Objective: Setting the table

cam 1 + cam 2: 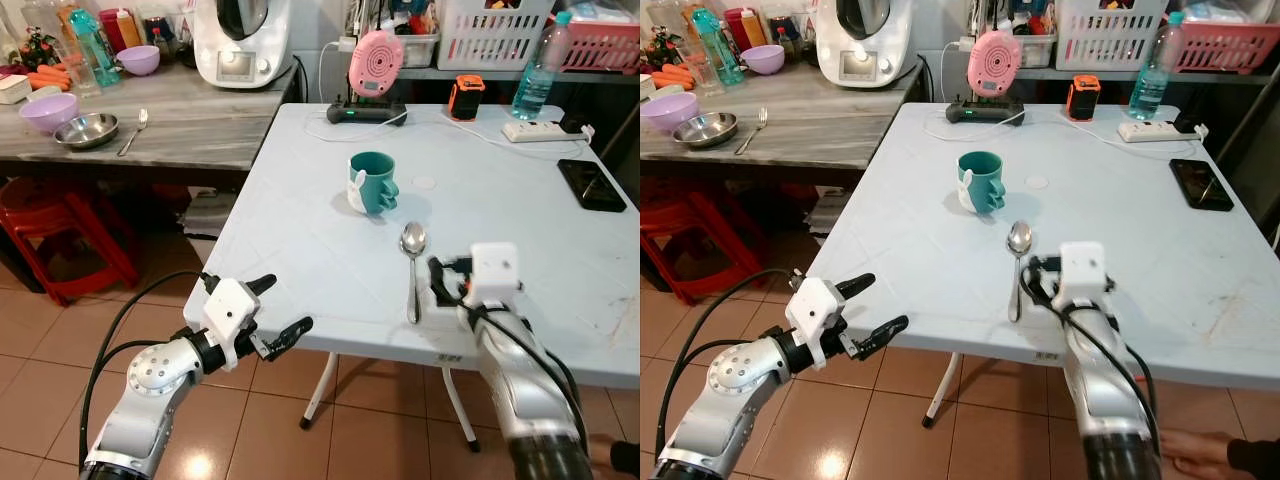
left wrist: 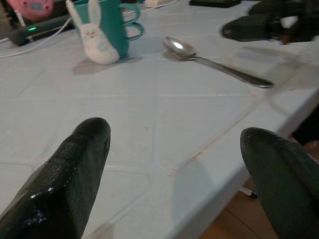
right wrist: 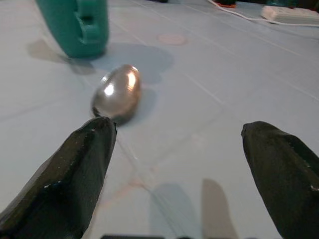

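— On the pale blue table [image 1: 300, 220], near its front edge: what is the spoon's [image 1: 412, 262] condition and position?

— Metal spoon, shiny, lying flat. Bowl end points toward the teal mug [image 1: 372, 182], handle toward the front edge. The mug stands just behind it, upright, with a white rabbit figure on its side; the two are apart.

— Grippers?

— Right gripper [image 3: 184, 164] hovers low over the table just beside the spoon's handle, fingers spread wide, holding nothing. In the right wrist view one fingertip sits close to the spoon bowl. Left gripper [image 1: 280, 312] is at the table's front left edge, fingers likewise apart and holding nothing.

— Containers?

— On the grey wooden counter [image 1: 190, 125] to the left: a steel bowl [image 1: 86, 130] and a lilac bowl [image 1: 48, 111], contents not discernible; a fork [image 1: 133, 131] lies beside the steel bowl. A second lilac bowl [image 1: 138, 60] sits farther back.

— Surface and surroundings?

— Far side of the table: pink round device [image 1: 376, 62] on a black base, water bottle [image 1: 539, 68], power strip [image 1: 545, 131], black phone [image 1: 591, 184]. Red stool [image 1: 60, 225] under the counter; brown tiled floor [image 1: 270, 430].
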Available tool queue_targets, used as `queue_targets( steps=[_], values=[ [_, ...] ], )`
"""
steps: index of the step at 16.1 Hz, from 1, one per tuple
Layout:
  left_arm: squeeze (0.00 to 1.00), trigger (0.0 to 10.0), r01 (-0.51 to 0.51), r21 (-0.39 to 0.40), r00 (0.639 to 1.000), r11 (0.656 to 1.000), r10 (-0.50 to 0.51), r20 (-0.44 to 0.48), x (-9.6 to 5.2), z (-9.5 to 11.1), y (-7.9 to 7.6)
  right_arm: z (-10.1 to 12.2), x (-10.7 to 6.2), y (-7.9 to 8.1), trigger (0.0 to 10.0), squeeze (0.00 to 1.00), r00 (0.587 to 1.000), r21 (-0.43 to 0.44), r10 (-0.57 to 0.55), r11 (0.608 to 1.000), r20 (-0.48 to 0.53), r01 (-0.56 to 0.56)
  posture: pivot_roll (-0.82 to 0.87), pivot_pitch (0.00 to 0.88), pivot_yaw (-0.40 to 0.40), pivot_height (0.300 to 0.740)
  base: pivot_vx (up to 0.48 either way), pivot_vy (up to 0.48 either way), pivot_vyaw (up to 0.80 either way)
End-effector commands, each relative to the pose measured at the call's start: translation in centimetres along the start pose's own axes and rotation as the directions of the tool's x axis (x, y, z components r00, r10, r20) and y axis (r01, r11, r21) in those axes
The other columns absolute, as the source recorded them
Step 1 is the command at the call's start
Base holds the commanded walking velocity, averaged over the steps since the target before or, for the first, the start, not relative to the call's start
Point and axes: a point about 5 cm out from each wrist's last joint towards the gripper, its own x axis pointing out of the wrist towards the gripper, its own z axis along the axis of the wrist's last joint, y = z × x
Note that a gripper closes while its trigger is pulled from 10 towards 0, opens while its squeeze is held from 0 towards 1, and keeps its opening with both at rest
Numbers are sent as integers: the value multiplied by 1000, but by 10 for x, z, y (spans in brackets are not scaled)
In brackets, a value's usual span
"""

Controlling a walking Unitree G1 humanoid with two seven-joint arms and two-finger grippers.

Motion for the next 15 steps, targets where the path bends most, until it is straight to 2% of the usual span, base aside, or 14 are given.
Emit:
queue_targets(
  steps=[1, 2, 4, 6, 12, 13, 14, 15],
  values=[
    [0, 10000, 10, 11, 1000, 1000, -10, 2, 0, 2, 2, 1, 5, 9, 10000, 0, 999, 5, 35, 999, -19, -35, -67, 9, 50, 740, 0, 0, 0],
    [0, 10000, 15, 9, 1000, 1000, -15, 4, 1, 3, 1, 3, 9, 17, 10000, 0, 998, 8, 46, 999, -29, -46, -67, 9, 50, 740, 0, 0, 0],
    [0, 10000, 22, 8, 1000, 1000, -22, 3, 2, 3, 0, 3, 12, 21, 10000, 0, 998, 11, 53, 999, -40, -53, -65, 12, 52, 740, 0, 0, 0],
    [0, 10000, 34, 6, 999, 999, -34, -1, 1, 2, -1, 1, 19, 35, 10000, 0, 993, 30, 76, 997, -85, -74, -67, 13, 54, 740, 0, 0, 0],
    [0, 10000, 59, 4, 998, 998, -59, 0, 4, 1, -5, -2, 32, 43, 10000, 0, 984, 33, 77, 997, -160, -72, -69, 17, 51, 740, 0, 0, 0],
    [0, 10000, 60, 3, 998, 998, -60, 0, 5, 1, -5, -4, 33, 43, 8235, 0, 983, 31, 70, 997, -172, -66, -69, 17, 51, 740, 0, 0, 0],
    [0, 10000, 65, -1, 998, 998, -65, 1, 5, 1, -6, -11, 33, 46, 2667, 0, 975, 40, 76, 997, -207, -69, -69, 17, 51, 740, 0, 0, 0],
    [0, 10000, 65, -1, 998, 998, -65, 1, 5, 1, -6, -11, 33, 47, 2235, 0, 975, 41, 77, 997, -210, -70, -69, 17, 51, 740, 0, 0, 0]
  ],
)
